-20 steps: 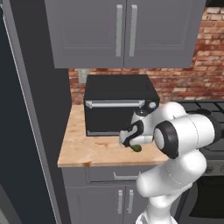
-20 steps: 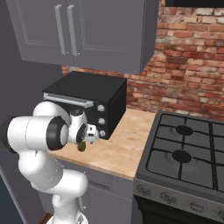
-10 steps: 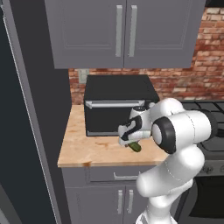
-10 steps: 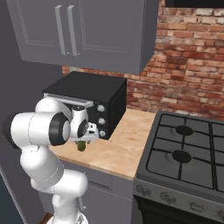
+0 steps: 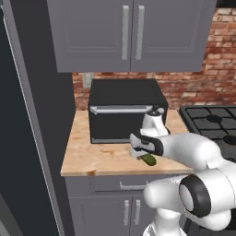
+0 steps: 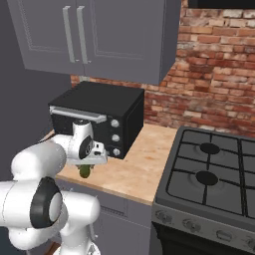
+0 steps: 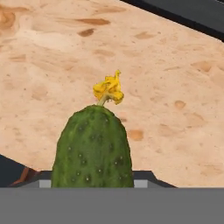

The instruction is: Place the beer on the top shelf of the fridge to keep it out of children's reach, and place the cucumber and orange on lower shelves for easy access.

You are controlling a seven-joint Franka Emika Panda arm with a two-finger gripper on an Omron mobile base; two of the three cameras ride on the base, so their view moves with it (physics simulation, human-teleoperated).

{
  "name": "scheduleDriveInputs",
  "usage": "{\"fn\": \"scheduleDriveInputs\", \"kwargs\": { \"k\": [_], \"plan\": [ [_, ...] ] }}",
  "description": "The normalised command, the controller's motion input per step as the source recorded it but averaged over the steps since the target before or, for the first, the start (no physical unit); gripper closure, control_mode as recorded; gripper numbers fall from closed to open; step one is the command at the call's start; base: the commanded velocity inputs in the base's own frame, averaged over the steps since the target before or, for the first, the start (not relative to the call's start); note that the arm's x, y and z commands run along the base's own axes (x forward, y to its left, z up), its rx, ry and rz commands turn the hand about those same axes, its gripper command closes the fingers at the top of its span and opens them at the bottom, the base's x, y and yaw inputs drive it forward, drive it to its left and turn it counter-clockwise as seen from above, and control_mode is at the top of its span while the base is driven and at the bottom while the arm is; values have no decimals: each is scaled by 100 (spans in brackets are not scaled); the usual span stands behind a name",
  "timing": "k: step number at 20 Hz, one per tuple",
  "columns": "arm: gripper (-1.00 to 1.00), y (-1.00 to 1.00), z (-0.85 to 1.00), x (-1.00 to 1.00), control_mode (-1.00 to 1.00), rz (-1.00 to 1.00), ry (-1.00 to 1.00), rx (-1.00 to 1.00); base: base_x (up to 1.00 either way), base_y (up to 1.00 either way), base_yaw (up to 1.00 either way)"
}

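A tall dark slate-grey fridge [image 5: 27, 138] stands at the left, beside the pale wooden surface [image 5: 99, 159]. On it sits a black countertop oven [image 5: 124, 110]. In front of the oven, the hand [image 5: 144, 156] is clenched around the small dark green oblong cucumber [image 5: 148, 159], its yellow-flowered tip [image 7: 109, 89] pointing away over the wood. A black gas stove [image 5: 212, 124] lies at the right.

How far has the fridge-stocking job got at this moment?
The beer and orange are probably shelved already. In hand: the gripper is low over the wooden counter in front of the black oven, around the cucumber, which fills the hand view; whether the grip is firm is unclear. Left: carrying it to a lower fridge shelf.
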Motion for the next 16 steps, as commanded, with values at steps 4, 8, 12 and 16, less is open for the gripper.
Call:
{"fn": "scheduleDriveInputs", "kwargs": {
  "k": [4, 8, 12, 16],
  "plan": [
    [100, 0, 100, -74, -100, 1, 0, 0, 0, 0, 0],
    [100, 0, 100, -56, -100, 2, 0, -2, 0, 0, 0],
    [100, 0, 100, -65, -100, 7, 0, -6, 0, 0, 0],
    [100, -1, 100, -54, -100, 12, 0, -8, 0, 0, 0]
  ]
}}
